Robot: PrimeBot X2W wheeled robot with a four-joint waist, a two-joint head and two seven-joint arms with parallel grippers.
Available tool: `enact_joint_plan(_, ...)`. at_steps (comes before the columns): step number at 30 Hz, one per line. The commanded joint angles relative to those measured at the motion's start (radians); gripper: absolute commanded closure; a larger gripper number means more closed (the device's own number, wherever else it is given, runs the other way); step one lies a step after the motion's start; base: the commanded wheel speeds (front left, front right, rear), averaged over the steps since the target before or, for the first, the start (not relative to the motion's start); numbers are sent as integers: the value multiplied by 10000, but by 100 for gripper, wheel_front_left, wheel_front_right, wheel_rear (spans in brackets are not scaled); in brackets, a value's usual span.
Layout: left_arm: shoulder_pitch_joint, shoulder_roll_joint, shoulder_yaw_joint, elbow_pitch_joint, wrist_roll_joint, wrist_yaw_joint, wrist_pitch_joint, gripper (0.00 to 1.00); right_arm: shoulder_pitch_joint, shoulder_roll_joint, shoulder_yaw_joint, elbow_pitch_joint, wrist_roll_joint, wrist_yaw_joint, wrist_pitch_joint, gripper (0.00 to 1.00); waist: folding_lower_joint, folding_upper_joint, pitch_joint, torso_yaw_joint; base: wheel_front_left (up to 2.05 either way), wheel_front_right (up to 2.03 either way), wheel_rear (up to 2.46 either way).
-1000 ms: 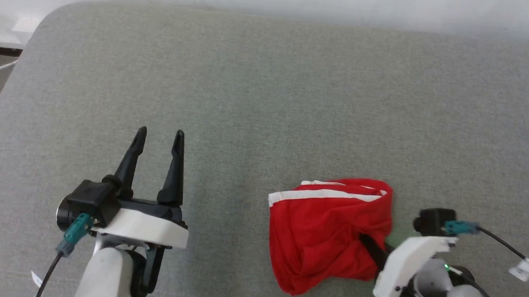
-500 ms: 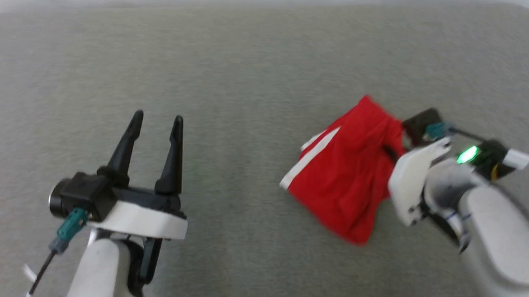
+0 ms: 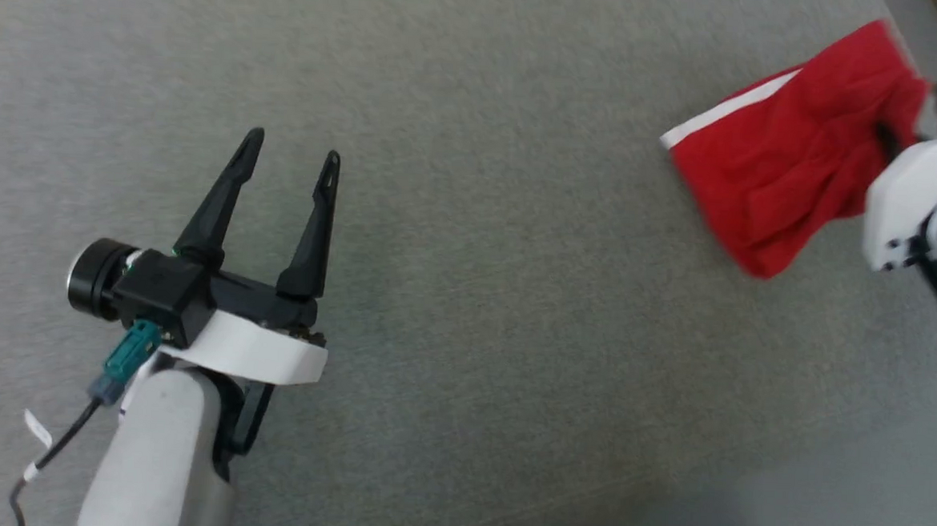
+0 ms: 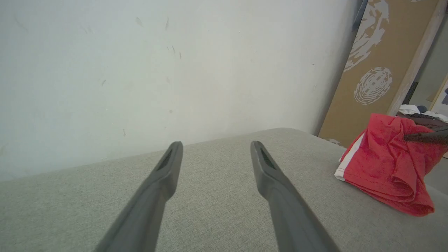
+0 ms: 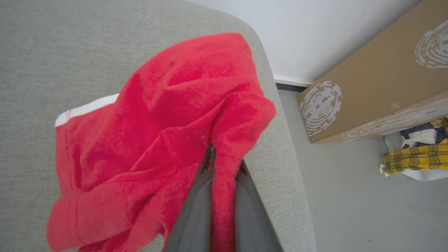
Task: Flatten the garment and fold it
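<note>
— Where's the garment (image 3: 777, 183)?
— Bunched near the right edge of the cushion (image 3: 467, 295), pinched by the right hand (image 5: 224, 159), lying leftward of it.
— And the left hand (image 3: 292, 148)?
— Spread, empty, well apart.

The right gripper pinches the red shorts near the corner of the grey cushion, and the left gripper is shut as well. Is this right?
Not quite: the left gripper is open, its two fingers spread with nothing between them, as the left wrist view shows. The right gripper does pinch the red shorts near the corner of the grey cushion.
</note>
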Motion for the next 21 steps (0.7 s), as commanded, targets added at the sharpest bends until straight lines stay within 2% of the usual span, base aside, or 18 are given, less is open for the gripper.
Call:
enact_joint_plan(1,-250,198,-113,3,92,-63,-16,0,-357,-13,-399,347,-284,-21,-296,100,-2,-1,1106,-830,0,0,0)
enact_joint_plan(8,-619,678,-341,-278,130,-63,329,0,-1115,-273,-1424,1568,-1160,-21,-1167,100,-2,-1,1796,-644,0,0,0)
enact_joint_plan(16,-732,976,-491,-681,119,-59,624,0,-1791,-387,-3224,2712,-2352,-21,-1967,100,-2,-1,2322,-179,0,0,0)
enact_joint_plan(17,-737,977,-515,-677,111,-58,621,0,-1827,-379,-3441,2812,-2469,-21,-2049,79,-2,-1,2326,-116,0,0,0)
enact_joint_plan(18,-731,964,-535,-659,96,-49,608,0,-1845,-370,-3615,2900,-2608,-21,-2126,50,-2,-1,2305,-53,0,0,0)
enact_joint_plan(19,-713,942,-547,-636,84,-30,579,0,-1844,-369,-3775,2994,-2757,-21,-2165,0,-2,-1,2261,7,0,0,0)
enact_joint_plan(21,-671,857,-557,-553,21,19,485,0,-1815,-394,-4085,3089,-3058,-21,-2301,0,-2,-1,2116,125,0,0,0)
